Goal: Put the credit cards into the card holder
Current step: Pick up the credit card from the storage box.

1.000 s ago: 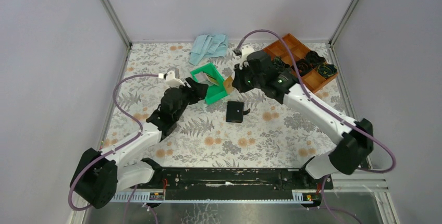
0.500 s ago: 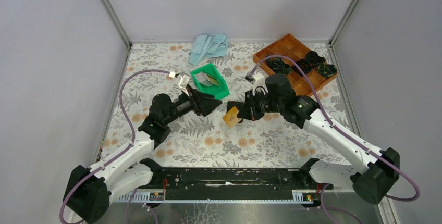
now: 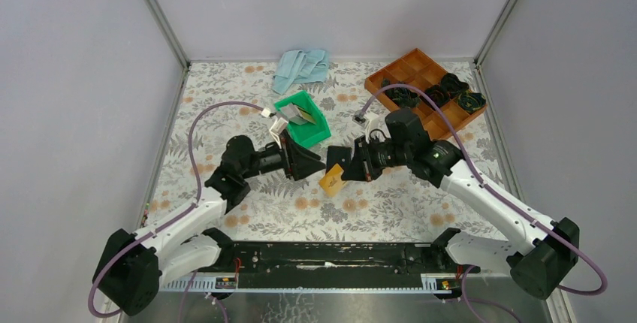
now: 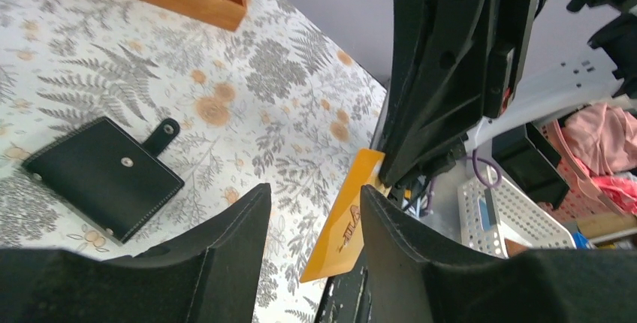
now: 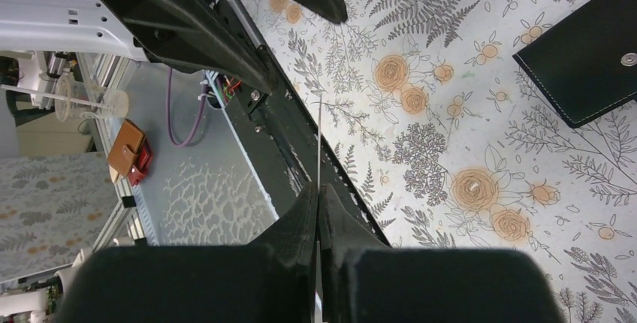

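My right gripper point(image 3: 344, 172) is shut on the top edge of an orange credit card point(image 3: 331, 180), which hangs above the floral table near the front centre. The right wrist view shows that card edge-on as a thin line point(image 5: 318, 139) rising from the closed fingertips point(image 5: 309, 199). My left gripper point(image 4: 314, 188) is open and faces the card point(image 4: 347, 221), which sits in the gap close to the right finger point(image 4: 402, 240). The black card holder point(image 4: 101, 176) lies closed and flat with its tab point(image 4: 161, 137) out; it is partly hidden under my right gripper in the top view point(image 3: 336, 153). More cards point(image 3: 301, 115) stand in the green bin.
The green bin point(image 3: 315, 132) sits just behind my left gripper. A brown compartment tray point(image 3: 418, 64) with dark items is at the back right, and a blue cloth point(image 3: 300, 67) at the back centre. The black base rail point(image 3: 323, 257) runs along the near edge.
My right gripper carried the orange card from the green bin down toward the front centre. My left gripper swung right to face it, and its jaws narrowed a little.
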Tool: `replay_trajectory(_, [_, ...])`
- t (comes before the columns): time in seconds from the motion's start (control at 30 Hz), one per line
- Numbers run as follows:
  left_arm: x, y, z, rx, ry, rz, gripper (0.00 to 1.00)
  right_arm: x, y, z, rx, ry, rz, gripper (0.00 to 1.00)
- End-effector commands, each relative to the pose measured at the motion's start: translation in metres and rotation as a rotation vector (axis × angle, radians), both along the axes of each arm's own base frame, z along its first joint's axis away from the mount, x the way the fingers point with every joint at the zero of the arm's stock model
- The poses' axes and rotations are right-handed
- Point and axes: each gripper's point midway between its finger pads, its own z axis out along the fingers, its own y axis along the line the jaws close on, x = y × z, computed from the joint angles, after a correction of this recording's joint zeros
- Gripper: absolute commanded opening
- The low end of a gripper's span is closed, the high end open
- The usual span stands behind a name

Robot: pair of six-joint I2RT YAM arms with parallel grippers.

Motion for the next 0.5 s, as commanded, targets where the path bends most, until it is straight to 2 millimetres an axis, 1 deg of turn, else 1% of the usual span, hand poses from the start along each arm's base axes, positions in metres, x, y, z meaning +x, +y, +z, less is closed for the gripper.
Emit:
replay_trajectory(0.0, [-0.015, -0.009, -0.001, -0.017, -0.015, -0.092, 0.54, 0.000, 0.004, 0.015, 0.054, -0.001, 0.040, 0.00])
replay_trajectory(0.27, [-0.023, -0.018, -0.012, 0.009, 0.009, -0.147, 0.54, 0.006, 0.005, 0.015, 0.084, 0.028, 0.055, 0.00])
replay_trajectory(0.47, [-0.027, -0.025, -0.021, 0.023, 0.040, -0.192, 0.54, 0.006, 0.009, 0.015, 0.104, 0.047, 0.071, 0.00])
